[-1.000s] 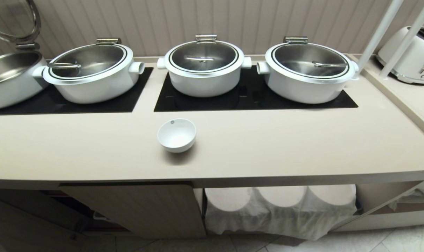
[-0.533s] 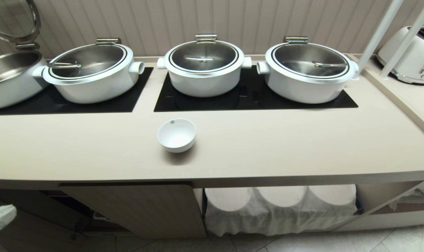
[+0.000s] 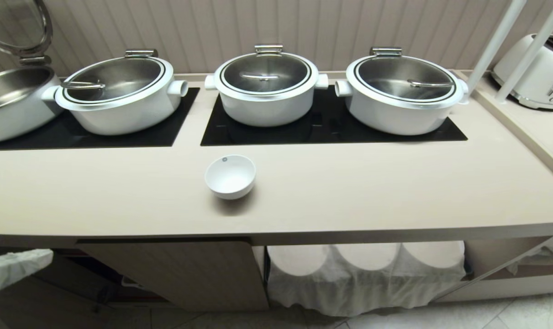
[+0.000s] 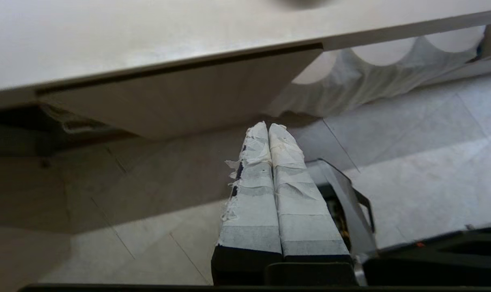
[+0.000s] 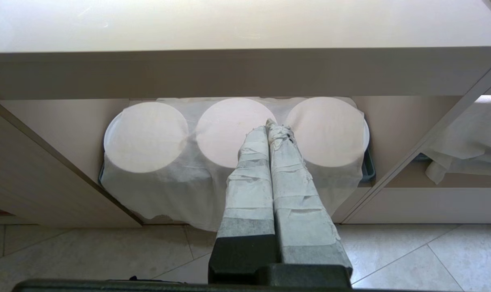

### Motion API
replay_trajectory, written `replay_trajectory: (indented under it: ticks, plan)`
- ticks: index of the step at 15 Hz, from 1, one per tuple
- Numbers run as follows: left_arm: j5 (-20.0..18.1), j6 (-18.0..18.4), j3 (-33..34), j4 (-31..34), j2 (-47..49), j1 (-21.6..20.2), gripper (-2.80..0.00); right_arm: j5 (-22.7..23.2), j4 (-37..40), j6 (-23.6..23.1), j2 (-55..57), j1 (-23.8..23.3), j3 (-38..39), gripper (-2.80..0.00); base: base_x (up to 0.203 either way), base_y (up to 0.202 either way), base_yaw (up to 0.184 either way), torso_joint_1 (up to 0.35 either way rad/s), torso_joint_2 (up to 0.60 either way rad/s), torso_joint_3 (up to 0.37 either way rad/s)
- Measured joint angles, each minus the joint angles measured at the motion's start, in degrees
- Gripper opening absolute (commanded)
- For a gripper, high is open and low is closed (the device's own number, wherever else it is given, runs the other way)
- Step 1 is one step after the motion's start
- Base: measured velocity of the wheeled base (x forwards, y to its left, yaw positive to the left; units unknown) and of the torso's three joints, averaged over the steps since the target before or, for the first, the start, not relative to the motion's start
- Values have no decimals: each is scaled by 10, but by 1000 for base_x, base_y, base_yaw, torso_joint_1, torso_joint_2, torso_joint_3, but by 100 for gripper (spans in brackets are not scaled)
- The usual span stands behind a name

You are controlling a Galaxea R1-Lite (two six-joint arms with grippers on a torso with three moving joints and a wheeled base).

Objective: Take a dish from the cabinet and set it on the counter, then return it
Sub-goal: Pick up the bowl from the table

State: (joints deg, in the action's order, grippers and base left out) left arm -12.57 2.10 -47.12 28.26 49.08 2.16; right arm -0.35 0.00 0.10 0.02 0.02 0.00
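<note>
The small white bowl (image 3: 230, 176) stands upright on the beige counter (image 3: 349, 192), alone on its bare front strip, just in front of the left end of the right-hand black hob panel. A tiny grey dot shows inside it near the far rim. Nothing touches it.

Behind it three large white pots with glass lids (image 3: 267, 87) sit in a row on the hob panels, and a fourth steel pan (image 3: 11, 100) with its lid raised is at the far left. A white toaster (image 3: 539, 75) stands on the side counter to the right.

Below the counter edge, the cabinet door (image 3: 185, 274) hangs open, angled outward. Beside it, to the right, an open shelf holds three round white stacks draped in white cloth (image 5: 229, 162).

The left gripper (image 4: 268, 127) hangs low in front of the cabinet, under the counter's edge and well apart from the bowl, its tape-wrapped fingers (image 4: 288, 162) pressed together and empty. In the head view it shows only as a white-wrapped tip at the lower left. The right gripper (image 5: 273, 125) is parked low before the cloth-covered stacks, also closed on nothing.
</note>
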Motion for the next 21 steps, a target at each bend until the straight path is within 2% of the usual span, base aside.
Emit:
replay_trajectory:
  ticks: [3,12,21]
  plan:
    - [1,-54,-49,50,47,22,-280,0,0,0,0,0,0,-280,0,0,0,0,0,0]
    - [1,-62,-183,137,181,39,-280,0,0,0,0,0,0,-280,0,0,0,0,0,0]
    - [0,-92,-310,136,340,66,-280,0,0,0,0,0,0,-280,0,0,0,0,0,0]
